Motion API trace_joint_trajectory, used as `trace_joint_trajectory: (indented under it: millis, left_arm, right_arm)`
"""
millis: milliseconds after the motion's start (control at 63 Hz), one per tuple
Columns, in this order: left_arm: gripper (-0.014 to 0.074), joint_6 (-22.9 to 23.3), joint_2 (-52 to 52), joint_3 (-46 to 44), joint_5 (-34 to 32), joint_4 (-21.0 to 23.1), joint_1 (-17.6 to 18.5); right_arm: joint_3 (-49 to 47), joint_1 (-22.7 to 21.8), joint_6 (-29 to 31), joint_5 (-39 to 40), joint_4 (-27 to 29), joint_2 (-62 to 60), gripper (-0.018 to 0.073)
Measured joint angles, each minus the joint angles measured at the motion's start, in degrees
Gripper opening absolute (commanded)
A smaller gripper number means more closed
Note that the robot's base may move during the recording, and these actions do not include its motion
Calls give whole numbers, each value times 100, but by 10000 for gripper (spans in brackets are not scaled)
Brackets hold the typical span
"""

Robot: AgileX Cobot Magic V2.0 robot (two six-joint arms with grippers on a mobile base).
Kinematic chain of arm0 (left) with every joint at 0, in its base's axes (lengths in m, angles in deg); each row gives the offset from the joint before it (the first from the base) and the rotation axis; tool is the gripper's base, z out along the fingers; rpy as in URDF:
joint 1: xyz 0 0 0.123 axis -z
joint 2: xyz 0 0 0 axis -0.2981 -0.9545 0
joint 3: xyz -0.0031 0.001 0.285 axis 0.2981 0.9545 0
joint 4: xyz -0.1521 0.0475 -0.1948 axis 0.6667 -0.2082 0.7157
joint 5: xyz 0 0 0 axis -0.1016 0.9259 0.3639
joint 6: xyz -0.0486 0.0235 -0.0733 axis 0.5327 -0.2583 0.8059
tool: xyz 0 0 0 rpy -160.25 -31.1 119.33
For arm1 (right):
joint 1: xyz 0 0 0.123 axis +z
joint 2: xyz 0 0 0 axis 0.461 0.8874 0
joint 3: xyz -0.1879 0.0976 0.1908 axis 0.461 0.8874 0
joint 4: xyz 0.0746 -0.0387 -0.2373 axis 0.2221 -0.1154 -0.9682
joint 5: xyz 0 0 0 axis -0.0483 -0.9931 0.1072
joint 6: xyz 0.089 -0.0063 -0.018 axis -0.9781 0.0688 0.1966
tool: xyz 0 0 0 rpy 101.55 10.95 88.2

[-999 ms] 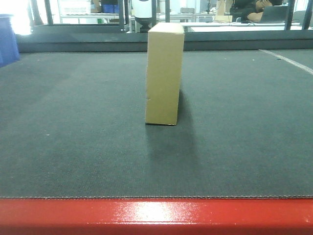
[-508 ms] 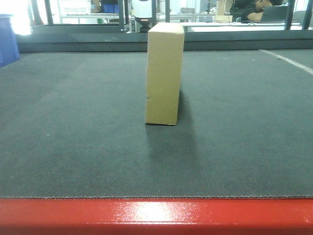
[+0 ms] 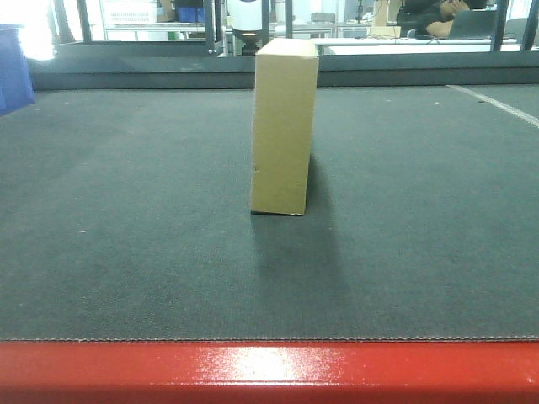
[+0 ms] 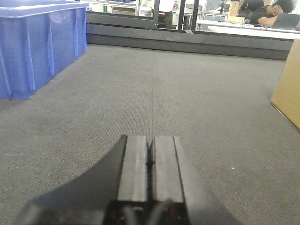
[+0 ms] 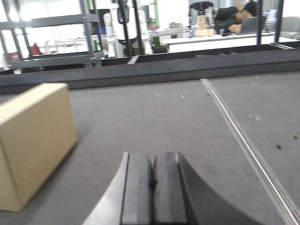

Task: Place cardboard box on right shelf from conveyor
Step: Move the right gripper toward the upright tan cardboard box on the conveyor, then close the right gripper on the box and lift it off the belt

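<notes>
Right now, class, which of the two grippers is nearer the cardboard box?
The right gripper: the cardboard box looms close on its left, while the left gripper sees only a distant corner.

No readable text anywhere; the cardboard box (image 3: 284,126) is unmarked

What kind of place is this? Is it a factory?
Probably a warehouse or robot test lab. A cardboard box stands on a wide grey conveyor with a red edge, a blue plastic bin sits on it too, and metal racks stand behind.
</notes>
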Motion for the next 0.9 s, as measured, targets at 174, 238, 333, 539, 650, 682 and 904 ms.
trace_joint_trajectory:
  millis: [174, 238, 333, 539, 650, 682, 904]
  left_arm:
    - [-119, 0, 0, 0, 0, 0, 0]
    - [-119, 0, 0, 0, 0, 0, 0]
    - [-119, 0, 0, 0, 0, 0, 0]
    - [-119, 0, 0, 0, 0, 0, 0]
    - [-119, 0, 0, 0, 0, 0, 0]
    - [-119, 0, 0, 0, 0, 0, 0]
    - [-119, 0, 0, 0, 0, 0, 0]
  right_arm:
    - [-954, 495, 0, -68, 8, 1243, 360]
    - [-1300, 730, 0, -68, 8, 1871, 504]
    - [-1767, 1051, 0, -164, -4, 2792, 640]
    - [-3199, 1792, 0, -928, -13, 4692, 634]
    - [-4345, 2229, -20, -1590, -3, 5577, 634]
    - [-4656, 2326, -70, -1777, -2, 5801, 634]
    - [-7381, 2789, -919, -3319, 20, 7826, 632]
